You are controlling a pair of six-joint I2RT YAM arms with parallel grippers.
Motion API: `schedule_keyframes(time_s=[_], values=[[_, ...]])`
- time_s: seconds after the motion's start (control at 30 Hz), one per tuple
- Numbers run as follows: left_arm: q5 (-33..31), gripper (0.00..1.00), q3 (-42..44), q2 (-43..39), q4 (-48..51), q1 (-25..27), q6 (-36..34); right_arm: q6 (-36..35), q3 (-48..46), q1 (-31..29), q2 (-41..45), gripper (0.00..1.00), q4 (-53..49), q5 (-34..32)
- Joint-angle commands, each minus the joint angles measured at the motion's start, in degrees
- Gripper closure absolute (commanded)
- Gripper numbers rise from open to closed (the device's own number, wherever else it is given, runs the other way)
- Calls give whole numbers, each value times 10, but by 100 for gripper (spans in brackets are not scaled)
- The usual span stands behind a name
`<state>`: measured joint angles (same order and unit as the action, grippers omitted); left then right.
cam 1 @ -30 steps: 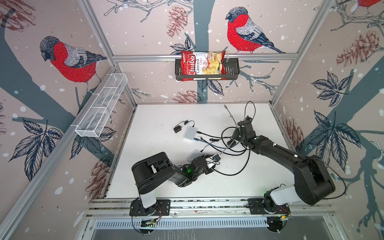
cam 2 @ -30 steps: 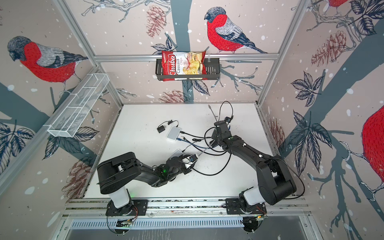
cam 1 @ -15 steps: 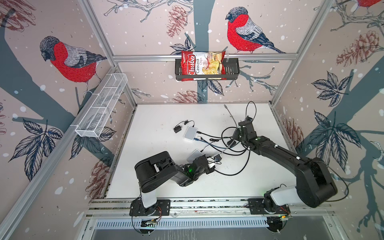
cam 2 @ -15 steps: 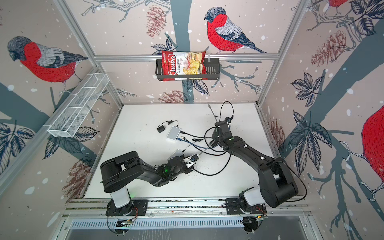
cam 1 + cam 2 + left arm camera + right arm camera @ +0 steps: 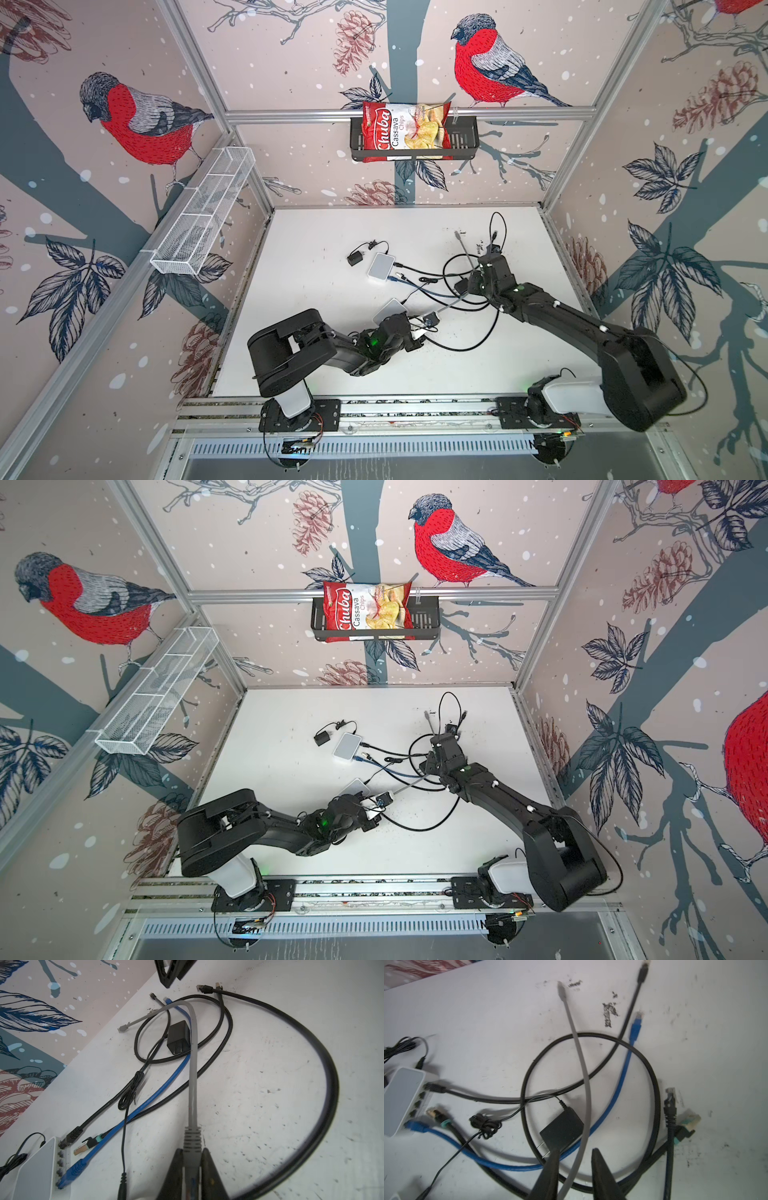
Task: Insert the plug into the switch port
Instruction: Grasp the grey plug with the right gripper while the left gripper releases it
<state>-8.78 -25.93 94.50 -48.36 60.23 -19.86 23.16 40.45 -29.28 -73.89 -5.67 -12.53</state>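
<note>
Lower left in the left wrist view, a white rectangular plastic switch is seen, middle ports free. The right gripper is parted around the grey cable; the left gripper is clenched on the grey moulded plug, bottom centre. Plug should be squared to a free port before being pushed.

L arm, R arm: blk shells, white base joints, green LEDs.
</note>
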Motion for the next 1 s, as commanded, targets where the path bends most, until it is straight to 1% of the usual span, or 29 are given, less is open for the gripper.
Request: schedule_keyframes(time_s=[0.0,0.13,0.2,0.23,0.33,0.43,0.53,0.6,0.7,0.8,0.9,0.97], values=[[29,84,4,-20,46,1,2,-125,-17,-15,40,71,59,77],[19,83,11,-43,74,0,17,-248,-18,-60,57,71,96,134],[16,83,21,-52,71,1,19,-292,-14,-83,60,71,115,127],[13,83,25,-55,70,1,20,-314,-7,-87,59,70,118,141],[7,82,40,-66,61,0,22,-399,-7,-82,58,69,149,179],[-7,81,62,-81,36,1,23,-489,-33,-71,67,68,203,220],[-9,81,94,-101,-7,1,5,-621,-74,-61,86,68,228,304],[-12,81,120,-115,-55,1,-7,-689,-96,-59,98,67,219,337],[-6,81,148,-134,-102,0,-26,-755,-106,-56,107,66,164,389],[4,81,154,-140,-108,0,-41,-814,-107,-67,101,66,109,447],[10,81,152,-135,-112,0,-49,-835,-118,-85,82,66,108,476],[11,81,153,-132,-119,0,-53,-836,-121,-93,64,67,115,487]])
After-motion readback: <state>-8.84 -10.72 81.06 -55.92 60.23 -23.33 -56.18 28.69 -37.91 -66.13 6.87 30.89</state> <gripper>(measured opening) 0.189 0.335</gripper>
